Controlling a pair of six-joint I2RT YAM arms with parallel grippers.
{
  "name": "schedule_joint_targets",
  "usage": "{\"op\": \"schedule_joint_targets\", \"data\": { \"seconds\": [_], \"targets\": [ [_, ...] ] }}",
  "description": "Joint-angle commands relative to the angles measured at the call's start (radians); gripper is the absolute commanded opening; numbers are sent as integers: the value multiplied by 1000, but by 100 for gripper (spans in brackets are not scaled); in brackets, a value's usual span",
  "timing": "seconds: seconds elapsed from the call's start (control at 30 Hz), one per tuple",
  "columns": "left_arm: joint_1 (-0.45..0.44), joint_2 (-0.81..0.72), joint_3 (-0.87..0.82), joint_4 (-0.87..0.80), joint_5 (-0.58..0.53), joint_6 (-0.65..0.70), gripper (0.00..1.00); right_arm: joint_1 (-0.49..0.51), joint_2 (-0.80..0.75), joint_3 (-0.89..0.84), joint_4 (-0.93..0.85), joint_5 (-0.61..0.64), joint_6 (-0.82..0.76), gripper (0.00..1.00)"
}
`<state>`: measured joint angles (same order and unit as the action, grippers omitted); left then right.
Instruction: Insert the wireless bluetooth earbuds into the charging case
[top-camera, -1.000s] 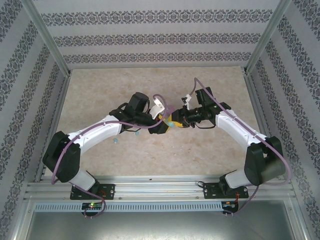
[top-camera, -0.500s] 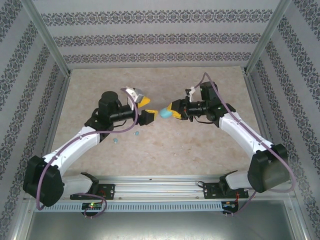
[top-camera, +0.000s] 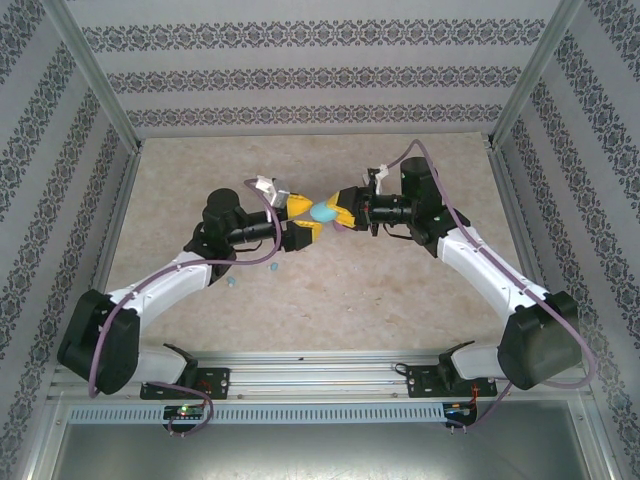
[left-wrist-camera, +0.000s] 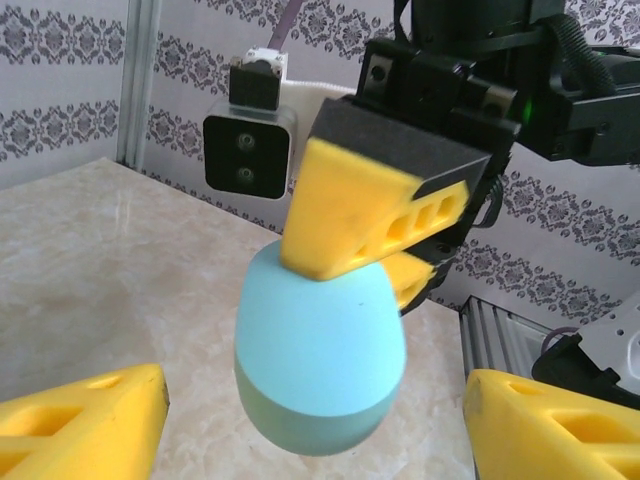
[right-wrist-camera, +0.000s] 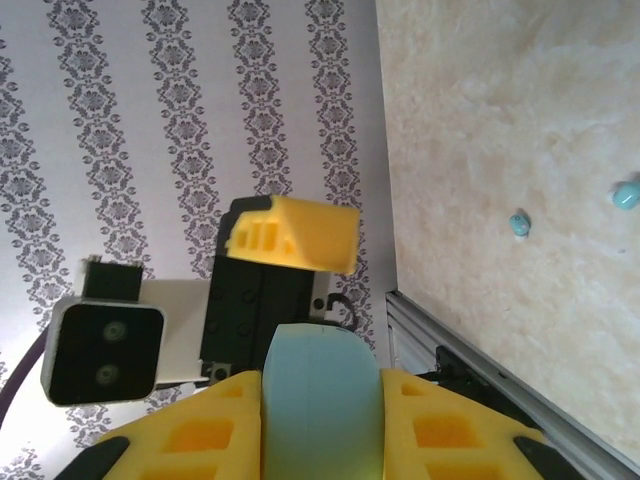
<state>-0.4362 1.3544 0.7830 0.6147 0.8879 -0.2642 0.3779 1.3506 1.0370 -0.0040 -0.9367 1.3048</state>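
Top cam: high behind me, looks down over the whole table (top-camera: 400, 290). Wrist cams: close-up, facing each other across the light-blue case (top-camera: 323, 211), which all three views share.

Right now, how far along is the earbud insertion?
Done: nothing seated yet; the two light-blue earbuds lie on the table. In hand: right gripper holds the light-blue case in the air, seemingly closed, left gripper open around it. Left: open the case, pick and seat both earbuds.
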Motion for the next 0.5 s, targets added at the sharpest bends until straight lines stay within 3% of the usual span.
{"op": "schedule_joint_targets", "data": {
  "seconds": [0.0, 0.23, 0.47],
  "targets": [
    [6, 25, 43, 103, 46, -44, 74, 13, -30, 36, 41, -17, 37, 13],
    [5, 50, 62, 115, 44, -54, 67, 21, -36, 36, 55, -13, 56, 13],
    [5, 80, 67, 163, 45, -96, 50, 30, -31, 39, 59, -11, 59, 13]
  ]
}}
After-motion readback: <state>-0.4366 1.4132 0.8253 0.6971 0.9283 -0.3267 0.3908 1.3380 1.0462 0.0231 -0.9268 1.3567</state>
